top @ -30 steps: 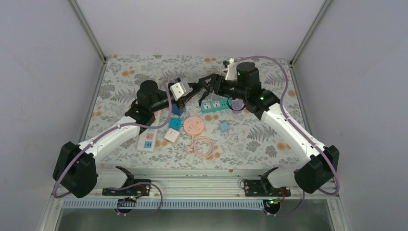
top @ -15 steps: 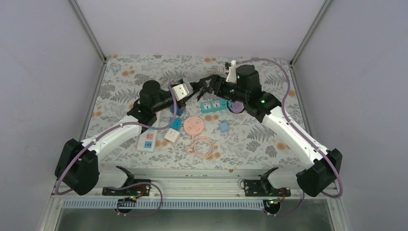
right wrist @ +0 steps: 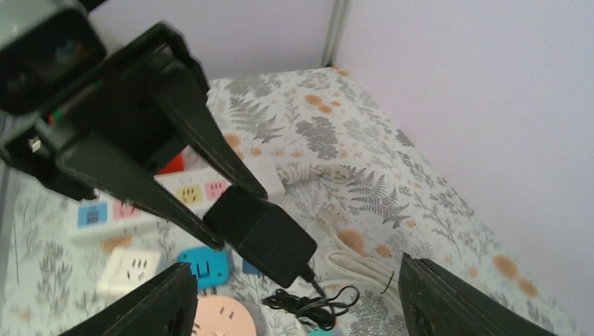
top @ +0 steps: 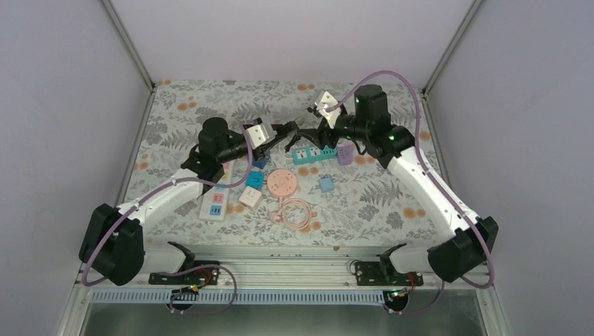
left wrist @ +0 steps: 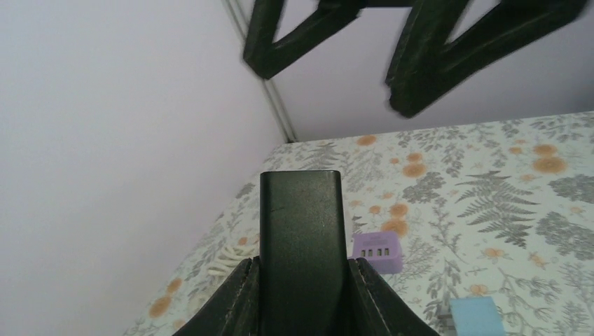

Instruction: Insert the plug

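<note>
**Adapter plug held in the air between both arms**

The left gripper (right wrist: 237,218) was clamped narrow on the black adapter plug (left wrist: 301,231). It held the plug by its sides above the far part of the table (top: 392,189), and the thin black cord (right wrist: 312,305) hung down in a tangle. The right gripper (top: 308,134) stood wide and empty, just beside the plug.

This looked like a handover or regrasp. To do it well, the right fingers should close squarely across the free end of the body, clear of the left fingers. The left should let go only once that hold is firm. The cord needs slack, and the pins, hidden here, must end up facing the teal power strip (top: 313,154) below.

No brand or writing could be read on the plug, the strip or the purple cube (left wrist: 378,250).
</note>
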